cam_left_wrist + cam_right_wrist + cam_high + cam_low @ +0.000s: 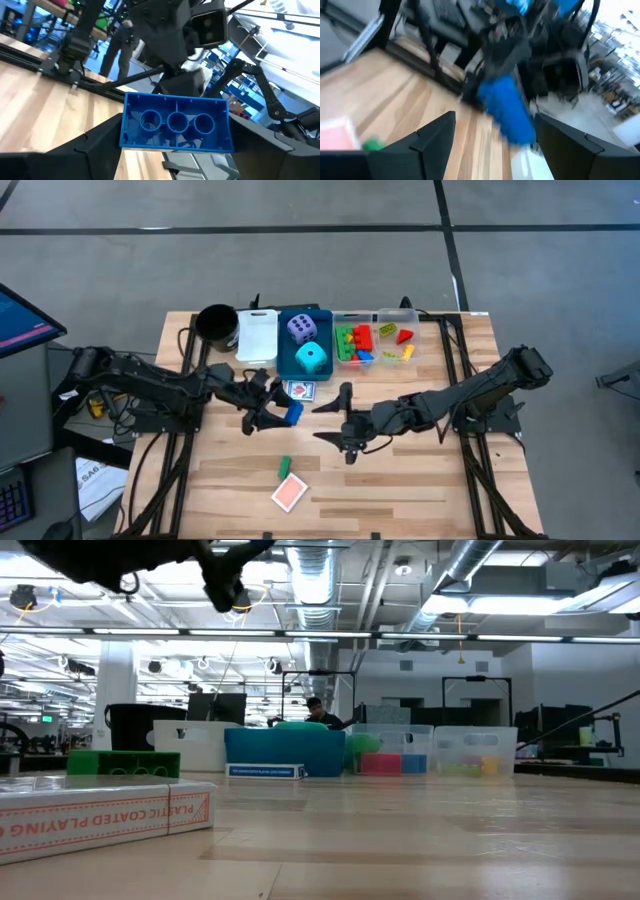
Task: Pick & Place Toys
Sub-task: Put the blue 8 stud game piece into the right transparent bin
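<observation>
Pale wooden table top point(400, 480) under both dark arms, open workshop hall behind

Left gripper point(283, 413) raised over the table centre, just in front of the blue plastic bin point(286, 356), clamped on a blue plastic brick point(176, 123) with its three round sockets facing the wrist camera

Right gripper point(338, 418) just beside that brick, on the side away from the left arm, fingers partly open and empty

Purple soft die point(299, 328) and cyan soft die point(311, 358) inside the blue bin

Small green plastic brick point(284, 467) and red-backed playing card box point(289, 493) lying well in front of the bin, near the front edge

Another playing card point(300, 389) box flat on the wood just in front of the bin

More small coloured bricks point(355, 342) in the clear plastic bins point(378, 315) beside the blue bin
</observation>
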Robot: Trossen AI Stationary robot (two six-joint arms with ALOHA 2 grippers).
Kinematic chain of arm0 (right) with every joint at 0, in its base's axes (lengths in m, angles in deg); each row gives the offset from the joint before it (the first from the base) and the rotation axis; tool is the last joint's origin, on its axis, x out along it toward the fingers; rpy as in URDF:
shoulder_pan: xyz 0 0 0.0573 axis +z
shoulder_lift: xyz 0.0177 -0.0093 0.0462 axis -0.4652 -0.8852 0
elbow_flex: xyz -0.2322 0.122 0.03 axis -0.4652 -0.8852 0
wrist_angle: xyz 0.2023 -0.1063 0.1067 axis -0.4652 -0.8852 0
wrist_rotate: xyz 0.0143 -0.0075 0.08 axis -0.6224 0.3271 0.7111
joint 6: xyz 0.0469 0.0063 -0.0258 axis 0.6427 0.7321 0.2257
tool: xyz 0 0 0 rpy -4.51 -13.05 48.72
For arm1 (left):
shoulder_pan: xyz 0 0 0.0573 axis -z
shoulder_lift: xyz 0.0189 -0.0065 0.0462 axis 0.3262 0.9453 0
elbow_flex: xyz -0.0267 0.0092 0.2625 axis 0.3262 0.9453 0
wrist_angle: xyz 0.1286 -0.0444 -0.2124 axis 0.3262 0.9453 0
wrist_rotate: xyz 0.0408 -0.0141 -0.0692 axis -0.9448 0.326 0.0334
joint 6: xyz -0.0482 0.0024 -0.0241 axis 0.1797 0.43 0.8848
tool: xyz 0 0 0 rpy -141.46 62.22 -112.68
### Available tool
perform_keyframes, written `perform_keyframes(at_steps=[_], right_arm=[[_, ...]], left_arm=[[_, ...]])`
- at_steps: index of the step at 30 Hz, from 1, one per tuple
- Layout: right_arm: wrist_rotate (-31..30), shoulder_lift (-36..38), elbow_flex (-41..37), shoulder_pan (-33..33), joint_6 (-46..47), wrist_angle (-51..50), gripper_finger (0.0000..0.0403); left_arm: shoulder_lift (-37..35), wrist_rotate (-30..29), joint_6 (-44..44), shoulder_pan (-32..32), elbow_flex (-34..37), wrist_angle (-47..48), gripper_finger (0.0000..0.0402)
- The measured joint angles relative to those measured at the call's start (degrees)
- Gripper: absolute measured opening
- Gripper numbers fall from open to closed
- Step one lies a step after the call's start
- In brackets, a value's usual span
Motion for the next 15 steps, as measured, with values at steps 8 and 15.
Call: perform_keyframes(at_steps=[8, 15], right_arm=[[0.05, -4.20, 3.90, -0.68, -4.15, 0.02, 0.0268], [2.70, -5.15, 5.38, -0.74, -4.05, 0.08, 0.0268]], left_arm=[[6.79, 3.99, -0.02, -0.13, -4.93, -0.03, 0.0307], [7.67, 4.17, -0.02, -0.59, -5.71, -0.87, 0.0308]])
